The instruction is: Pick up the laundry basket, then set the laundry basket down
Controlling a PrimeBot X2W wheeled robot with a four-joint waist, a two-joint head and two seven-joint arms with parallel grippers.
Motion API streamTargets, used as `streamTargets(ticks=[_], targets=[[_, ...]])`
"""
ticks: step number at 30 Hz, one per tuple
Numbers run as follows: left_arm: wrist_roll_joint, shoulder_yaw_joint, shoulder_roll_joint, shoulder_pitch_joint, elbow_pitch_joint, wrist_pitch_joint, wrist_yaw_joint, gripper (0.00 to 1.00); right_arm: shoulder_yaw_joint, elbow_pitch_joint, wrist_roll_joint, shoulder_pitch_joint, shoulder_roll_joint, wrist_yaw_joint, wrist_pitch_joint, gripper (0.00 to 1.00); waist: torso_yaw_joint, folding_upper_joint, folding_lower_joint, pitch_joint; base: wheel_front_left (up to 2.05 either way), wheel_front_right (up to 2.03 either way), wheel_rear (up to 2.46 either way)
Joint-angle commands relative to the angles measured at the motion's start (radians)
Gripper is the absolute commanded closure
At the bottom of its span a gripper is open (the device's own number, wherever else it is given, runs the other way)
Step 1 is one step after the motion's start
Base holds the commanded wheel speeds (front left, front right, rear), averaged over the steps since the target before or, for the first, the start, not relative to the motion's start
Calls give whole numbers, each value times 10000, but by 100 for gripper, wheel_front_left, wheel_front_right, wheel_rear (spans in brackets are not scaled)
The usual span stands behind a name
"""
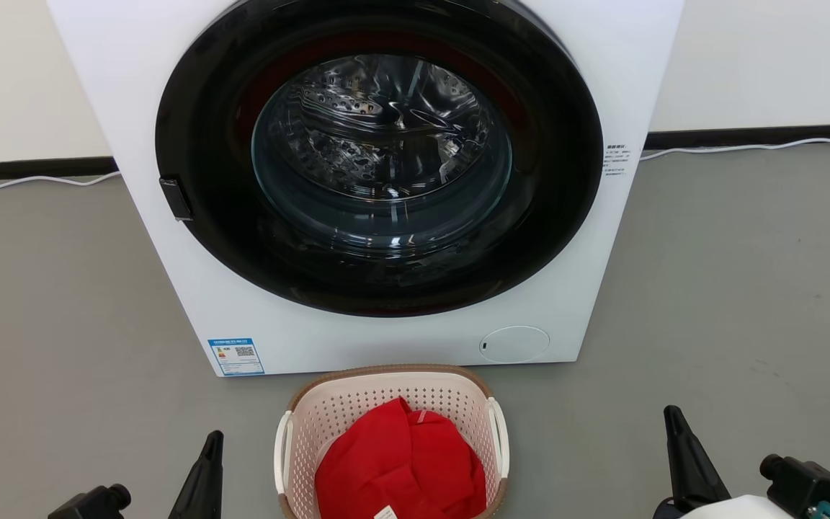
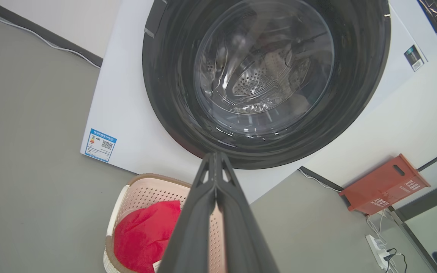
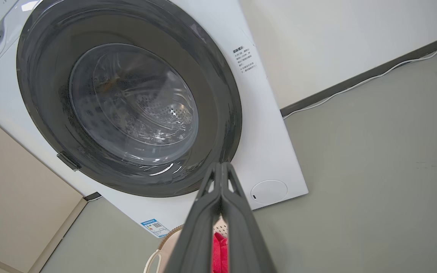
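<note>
The laundry basket (image 1: 328,414) stands on the grey floor just in front of the washer, cream with a brown rim and white side handles; red cloth (image 1: 400,465) fills it. In the left wrist view the laundry basket (image 2: 142,191) lies at the lower left, and in the right wrist view a bit of the laundry basket (image 3: 163,246) peeks out at the bottom. My left gripper (image 1: 210,441) hangs left of the basket, apart from it, fingers pressed together and empty (image 2: 215,159). On the basket's right, well clear, my right gripper (image 1: 671,414) is likewise shut on nothing (image 3: 222,168).
A white front-loading washer (image 1: 134,86) with a closed dark round door (image 1: 379,158) stands directly behind the basket. A white cable (image 1: 746,148) runs along the wall base. An orange-red box (image 2: 383,185) and a power strip (image 2: 378,246) lie to the washer's right.
</note>
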Motion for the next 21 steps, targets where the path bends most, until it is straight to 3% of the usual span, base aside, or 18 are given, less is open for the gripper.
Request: streamTargets(ticks=[1,21], targets=[[-284,199,62,-572,-207,58,-16,100,-30,-255,400,-479,-83,20,114,100,7,-1,-3,9,0,0,0],[-1914,545,-121,-873,-118,616,-28,100,-186,-261,2566,-704,-115,25,636,100,71,-1,-3,94,0,0,0]])
